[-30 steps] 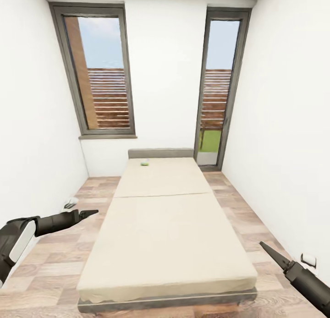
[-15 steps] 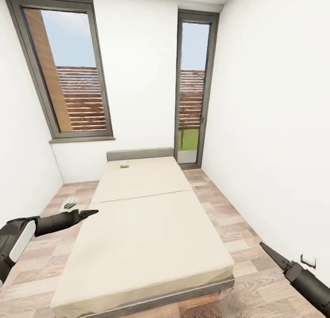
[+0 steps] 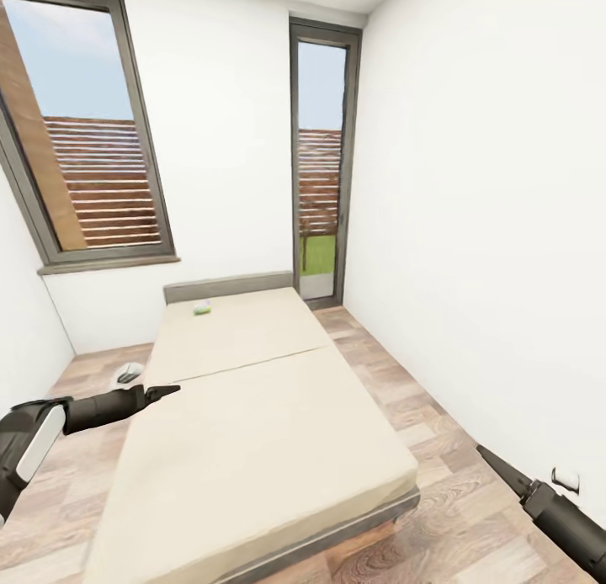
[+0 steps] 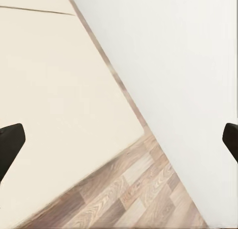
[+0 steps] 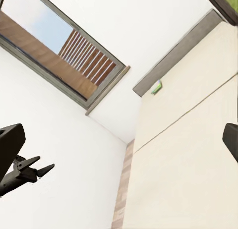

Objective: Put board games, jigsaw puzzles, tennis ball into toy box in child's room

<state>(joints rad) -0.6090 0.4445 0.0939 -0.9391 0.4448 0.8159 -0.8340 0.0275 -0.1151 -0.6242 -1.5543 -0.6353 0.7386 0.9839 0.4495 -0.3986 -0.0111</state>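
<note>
1. Head view: bed (image 3: 252,432) runs from lower centre up to mid-frame. Cream mattress, grey frame along the near edge, grey headboard at the far end under the white wall.
2. Board game (image 3: 202,308): small green flat box on the mattress at the far end, just in front of the headboard, centre-left of frame. Too small to read any print. It also shows in the right wrist view as a green sliver (image 5: 156,87) near the headboard edge.
3. I see just this one game on the bed.
4. Left gripper (image 3: 167,390): lower left of the head view, arm level, tips pointing right at the bed's left edge and over floor and mattress edge. Holding nothing. In the left wrist view the two fingertips (image 4: 10,144) sit at opposite frame edges with bed, wood floor and white wall between them, so the jaws are spread wide.
5. Right gripper (image 3: 486,454): lower right of the head view, pointing up-left, over the floor beside the bed's right side. Empty. In the right wrist view the fingertips (image 5: 11,142) are again at opposite edges, so spread wide.
6. The right wrist view also catches the left gripper's tip (image 5: 34,168) against the wall.
7. Background: large window (image 3: 84,138) upper left, narrow glass door (image 3: 320,163) upper centre; the small pale pieces low on the right and left of the bed are parts of my own arms.
</note>
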